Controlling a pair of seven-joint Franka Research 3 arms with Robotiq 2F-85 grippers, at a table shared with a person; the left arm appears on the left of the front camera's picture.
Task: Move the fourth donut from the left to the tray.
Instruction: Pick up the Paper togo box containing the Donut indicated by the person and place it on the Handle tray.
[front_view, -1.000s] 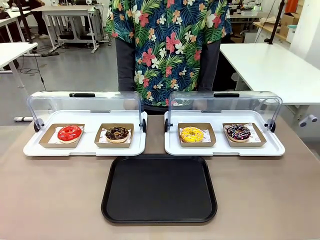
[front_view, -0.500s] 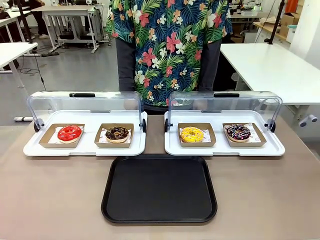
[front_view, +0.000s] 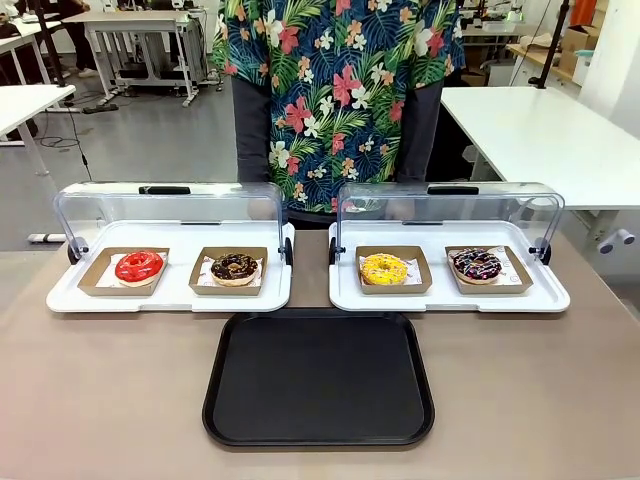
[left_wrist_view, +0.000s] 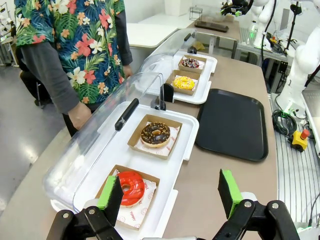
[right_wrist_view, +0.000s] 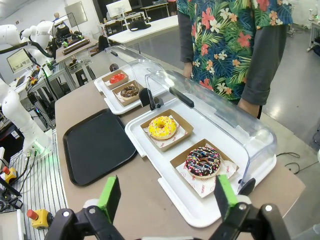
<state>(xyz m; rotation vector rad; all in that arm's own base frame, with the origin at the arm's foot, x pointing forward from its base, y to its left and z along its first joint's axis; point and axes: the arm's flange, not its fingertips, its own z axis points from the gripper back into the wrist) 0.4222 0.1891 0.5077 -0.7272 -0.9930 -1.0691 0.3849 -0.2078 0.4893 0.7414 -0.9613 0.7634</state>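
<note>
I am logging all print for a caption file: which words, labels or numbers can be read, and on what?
Red print on the paper under the fourth donut: too small to read.
Red print on the paper under the red donut: too small to read.
Red print on the papers under the second and third donuts: too small to read.
No other text.

The large black rectangular plastic tray (front_view: 318, 378) lies bare, reachable from above. At its 1 o'clock the chocolate-glazed donut with pink-and-white drizzle (front_view: 477, 264) is open from 6 o'clock; the clear domed lid (front_view: 450, 212) walls its 12 o'clock side, and the yellow-glazed donut (front_view: 384, 268) stands near at its 9 o'clock.
</note>
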